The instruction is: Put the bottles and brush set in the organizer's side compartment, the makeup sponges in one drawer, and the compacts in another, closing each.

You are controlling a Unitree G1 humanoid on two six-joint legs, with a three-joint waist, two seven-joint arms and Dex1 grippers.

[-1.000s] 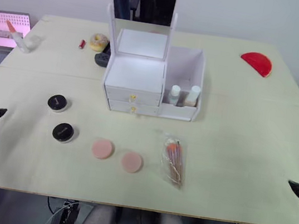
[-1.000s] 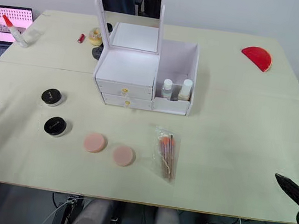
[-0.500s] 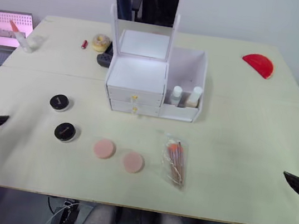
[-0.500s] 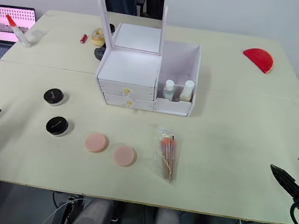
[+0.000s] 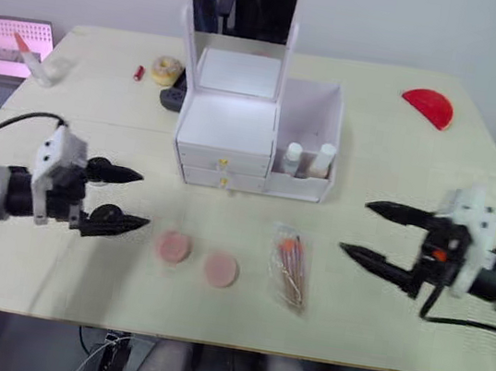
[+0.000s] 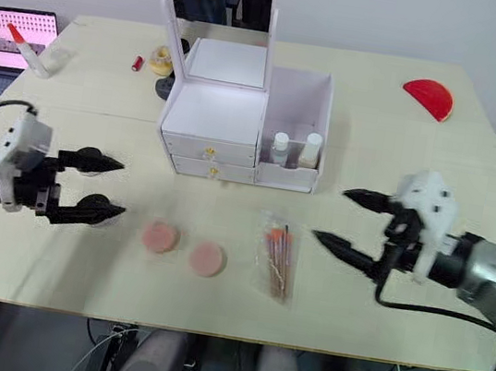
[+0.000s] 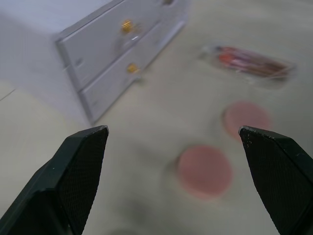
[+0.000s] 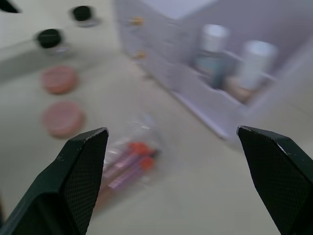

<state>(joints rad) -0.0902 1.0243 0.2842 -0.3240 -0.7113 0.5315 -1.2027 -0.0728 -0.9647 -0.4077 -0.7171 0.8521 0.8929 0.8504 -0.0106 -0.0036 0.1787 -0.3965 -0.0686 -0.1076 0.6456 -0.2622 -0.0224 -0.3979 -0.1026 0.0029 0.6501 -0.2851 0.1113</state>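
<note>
Lying flat between both arms' spread fingers, the brush set (image 5: pixel 290 266) shows orange-pink tips through clear plastic.

The left gripper (image 5: pixel 116 196) covers most of both compacts (image 6: pixel 88 208). The organizer (image 7: pixel 98 54) is cut off by the left wrist view's edge. The bottles (image 8: pixel 234 63) are blurred in the right wrist view.

Beside the organizer (image 6: pixel 238 123): two bottles (image 6: pixel 280 147) (image 6: pixel 310 149) stand in its side compartment (image 6: pixel 294 127); in front of it lie two makeup sponges (image 6: pixel 161 237) (image 6: pixel 205 258), one brush set (image 6: pixel 275 255) and two compacts (image 8: pixel 49 37) (image 8: pixel 82 12). It has two drawers (image 6: pixel 208 151) (image 6: pixel 208 169).
</note>
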